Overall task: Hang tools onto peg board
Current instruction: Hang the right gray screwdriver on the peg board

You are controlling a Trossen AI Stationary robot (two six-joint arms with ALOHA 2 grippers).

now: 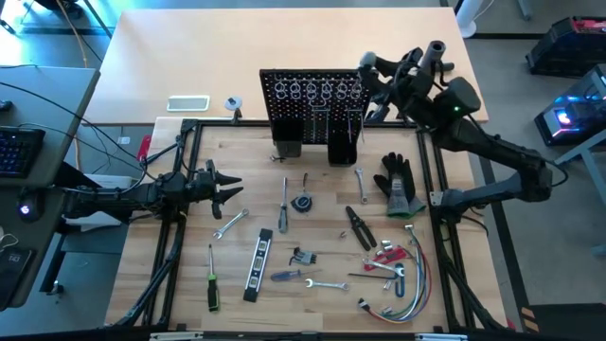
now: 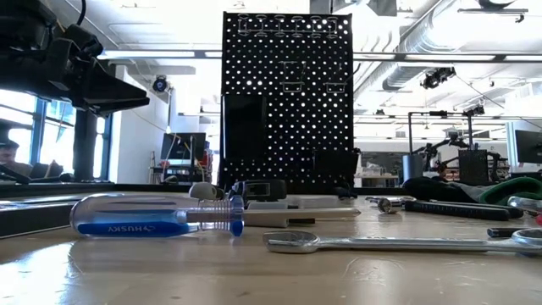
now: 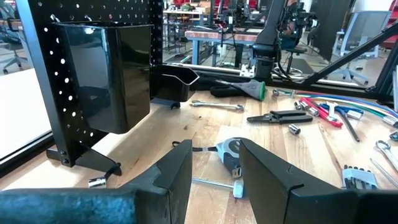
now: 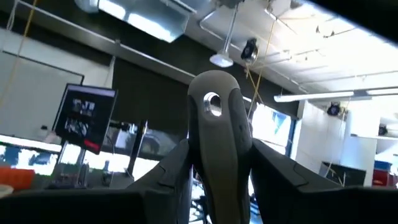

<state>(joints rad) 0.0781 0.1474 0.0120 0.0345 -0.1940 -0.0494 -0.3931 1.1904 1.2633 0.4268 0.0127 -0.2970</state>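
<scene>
The right gripper (image 4: 214, 168) has its jaws closed on the rounded grey-and-black handle end of a tool (image 4: 214, 124), which has a small hole near its tip and stands up between the two fingers; in the high view this gripper (image 1: 371, 95) sits raised at the right end of the peg board's top edge. The left gripper (image 3: 214, 180) holds nothing, its jaws parted, low over the left side of the table (image 1: 170, 275) and pointing toward the board.

The peg board (image 1: 312, 99) is a black upright perforated panel standing at the far middle of the table, with a row of metal ring hooks (image 1: 311, 91) along its top and two black bins (image 3: 115, 74) fixed to its face.

The other tools lie loose on the wood: a green-handled screwdriver (image 1: 213, 289), a black-and-silver level (image 1: 258, 267), black pliers (image 1: 359, 227) and silver wrenches (image 1: 230, 224). In the low view a clear, blue-cored screwdriver (image 2: 157, 216) lies nearest, its handle printed "HUSKY", beside a long combination wrench (image 2: 398, 243).
</scene>
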